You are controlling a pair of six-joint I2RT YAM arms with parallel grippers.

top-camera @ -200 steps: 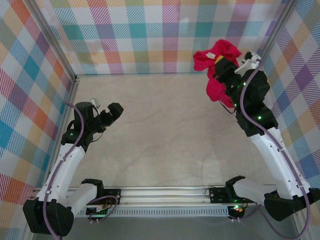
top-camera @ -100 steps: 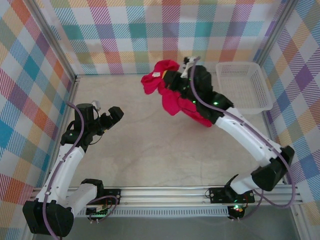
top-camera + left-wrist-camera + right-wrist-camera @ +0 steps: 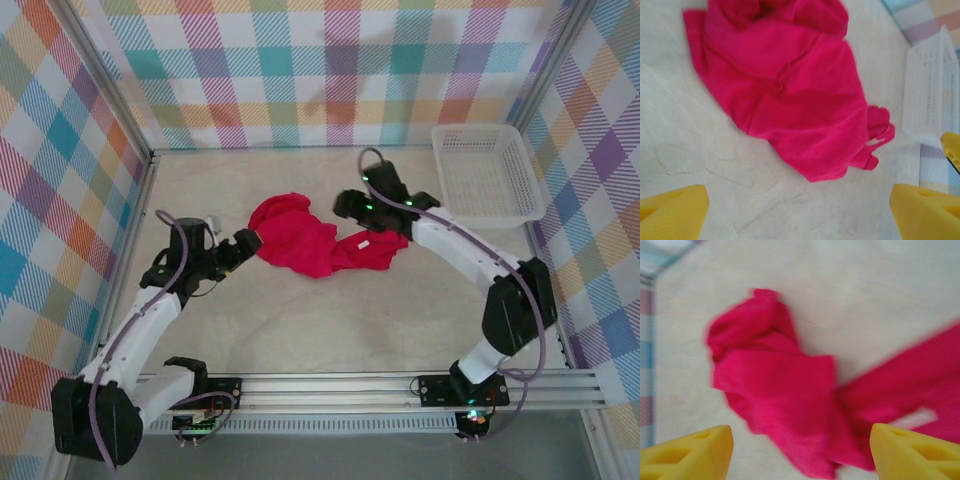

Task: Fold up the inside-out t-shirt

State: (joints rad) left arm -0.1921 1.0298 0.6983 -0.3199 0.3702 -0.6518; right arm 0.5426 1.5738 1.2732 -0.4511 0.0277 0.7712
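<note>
Pastel plaid walls (image 3: 250,70) close in a pale, marbled beige tabletop (image 3: 330,330), with a white plastic mesh basket (image 3: 478,127) in the far right corner. Near the middle of that surface lies the bright red soft cloth t-shirt (image 3: 305,240), crumpled, not spread. Its bulk forms a rounded heap on the left, and a narrower twisted part trails to the right. A small white tag (image 3: 362,243) shows on that right part.

The heap's long axis runs left to right, between the two claws. The left gripper (image 3: 243,245) sits at the shirt's left end, well above the table and not touching the cloth. In its wrist view the yellow fingertips (image 3: 675,210) stand wide apart with bare table between them and the shirt just ahead, so it is released and holds nothing. The right gripper (image 3: 347,207) is over the far edge of the right part, its jaws also spread and empty, looking down on the red folds and the tag.

Each arm is nearest its own end. Spreading the shirt would likely mean each taking an end and drawing the two apart along that left-right line.
</note>
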